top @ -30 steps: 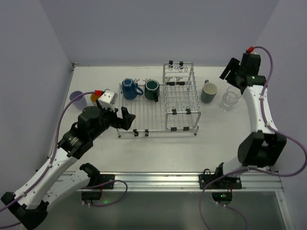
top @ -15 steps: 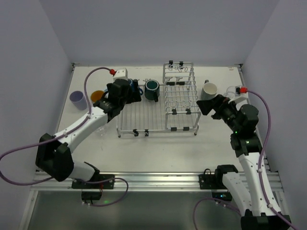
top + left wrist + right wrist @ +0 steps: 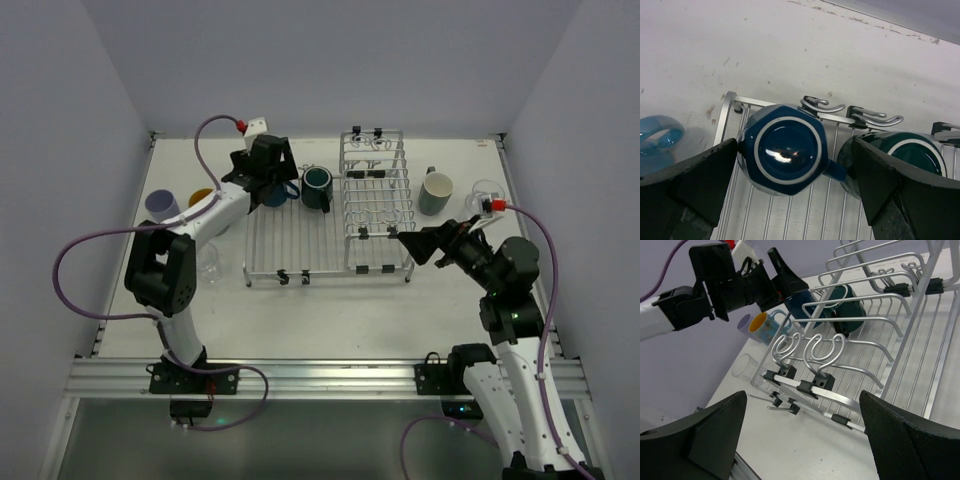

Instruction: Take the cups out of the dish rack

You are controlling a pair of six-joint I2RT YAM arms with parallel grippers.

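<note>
Seen from above, the silver wire dish rack (image 3: 300, 245) is sitting mid-table, its flat rectangular grid joined to a narrower raised tined section. The left gripper (image 3: 266, 182) is hovering over a glossy blue glazed mug (image 3: 272, 195) at the grid's far-left corner. A dark green mug (image 3: 318, 187) is standing just beside the blue one on the grid. A grey-green mug (image 3: 436, 193) and a small clear glass (image 3: 485, 197) are standing on the white table (image 3: 330, 310) to the right of the rack. To its left are standing a lavender tumbler (image 3: 162, 206), a light-blue mug with a yellow-orange inside (image 3: 203, 198) and another clear glass (image 3: 210, 262). The right gripper (image 3: 415, 246) is pointing at the rack's near-right corner.

In the left wrist view, the matte black fingers (image 3: 695, 175) are spreading wide on either side of the blue mug. Its faceted wall and pale rim ring are showing from above, and I cannot tell whether the fingers touch it.

In the right wrist view, the fingers (image 3: 910, 435) are parting wide and holding nothing, with looped wire tines ahead.
</note>
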